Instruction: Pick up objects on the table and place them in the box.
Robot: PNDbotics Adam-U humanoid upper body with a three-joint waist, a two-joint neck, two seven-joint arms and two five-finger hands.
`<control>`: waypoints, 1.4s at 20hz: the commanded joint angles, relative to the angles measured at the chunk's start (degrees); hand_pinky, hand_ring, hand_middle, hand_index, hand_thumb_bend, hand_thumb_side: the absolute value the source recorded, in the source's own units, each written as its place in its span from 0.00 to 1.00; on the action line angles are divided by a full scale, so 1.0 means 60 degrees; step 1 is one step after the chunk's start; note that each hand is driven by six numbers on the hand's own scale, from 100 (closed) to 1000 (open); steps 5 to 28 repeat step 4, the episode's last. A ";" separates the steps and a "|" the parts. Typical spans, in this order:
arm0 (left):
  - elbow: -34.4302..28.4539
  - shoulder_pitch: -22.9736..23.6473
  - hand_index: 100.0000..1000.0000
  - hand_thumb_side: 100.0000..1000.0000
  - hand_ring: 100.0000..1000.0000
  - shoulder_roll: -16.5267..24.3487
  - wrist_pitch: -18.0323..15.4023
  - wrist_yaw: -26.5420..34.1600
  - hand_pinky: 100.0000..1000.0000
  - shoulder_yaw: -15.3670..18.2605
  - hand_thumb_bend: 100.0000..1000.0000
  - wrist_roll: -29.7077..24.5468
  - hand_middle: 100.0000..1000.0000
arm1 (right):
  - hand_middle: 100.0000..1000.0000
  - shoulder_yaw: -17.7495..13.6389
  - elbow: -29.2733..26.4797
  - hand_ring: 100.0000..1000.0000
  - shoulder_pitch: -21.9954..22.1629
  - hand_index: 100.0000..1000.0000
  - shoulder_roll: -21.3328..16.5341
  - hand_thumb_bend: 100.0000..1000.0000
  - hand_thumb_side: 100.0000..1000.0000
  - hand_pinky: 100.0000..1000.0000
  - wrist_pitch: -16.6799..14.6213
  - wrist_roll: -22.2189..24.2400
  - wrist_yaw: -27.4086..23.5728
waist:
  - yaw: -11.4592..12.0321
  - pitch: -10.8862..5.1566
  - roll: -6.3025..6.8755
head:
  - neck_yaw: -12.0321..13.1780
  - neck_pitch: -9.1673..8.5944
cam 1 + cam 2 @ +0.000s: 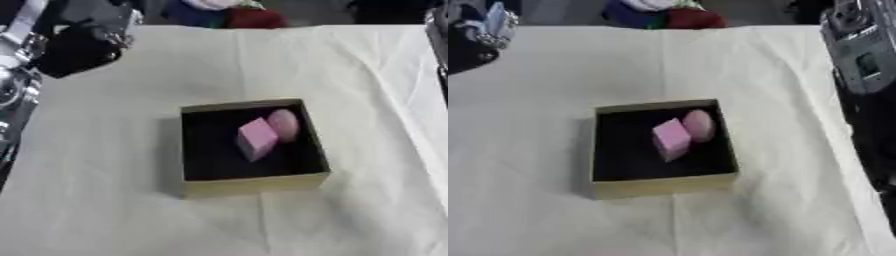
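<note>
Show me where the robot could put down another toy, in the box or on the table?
Inside the box, the dark floor is bare on the left and along the near wall. The far right corner is crowded: the pink block leans against the pink egg shape. On the table, the white cloth is bare all around the box, widest on the near side and the left.

Place: looks like a robot test or lab setup, staged rather than lived in.
Surface: counter (pixel 105 200) draped in a creased cream cloth.
Props: one shallow gold-sided box (pixel 254 186) with a black inside, set alone mid-cloth.
Machinery: black and silver robot arm (pixel 70 42) at upper left, grey robot arm (pixel 861 50) at upper right.
Far edge: blue, red and white items, unclear.
</note>
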 commanded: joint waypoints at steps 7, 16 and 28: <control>-0.0172 0.0842 0.78 0.67 0.60 0.0310 -0.1212 0.1134 0.47 0.1079 0.00 0.1674 0.71 | 0.58 -0.0331 -0.0824 0.73 0.0196 0.73 0.0022 0.00 0.88 0.85 0.0110 -0.0192 -0.0382 | 0.0074 -0.0238 -0.0010 | -0.0087 -0.0134; -0.0172 0.0842 0.78 0.67 0.60 0.0310 -0.1212 0.1134 0.47 0.1079 0.00 0.1674 0.71 | 0.58 -0.0331 -0.0824 0.73 0.0196 0.73 0.0022 0.00 0.88 0.85 0.0110 -0.0192 -0.0382 | 0.0074 -0.0238 -0.0010 | -0.0087 -0.0134; -0.0172 0.0842 0.78 0.67 0.60 0.0310 -0.1212 0.1134 0.47 0.1079 0.00 0.1674 0.71 | 0.58 -0.0331 -0.0824 0.73 0.0196 0.73 0.0022 0.00 0.88 0.85 0.0110 -0.0192 -0.0382 | 0.0074 -0.0238 -0.0010 | -0.0087 -0.0134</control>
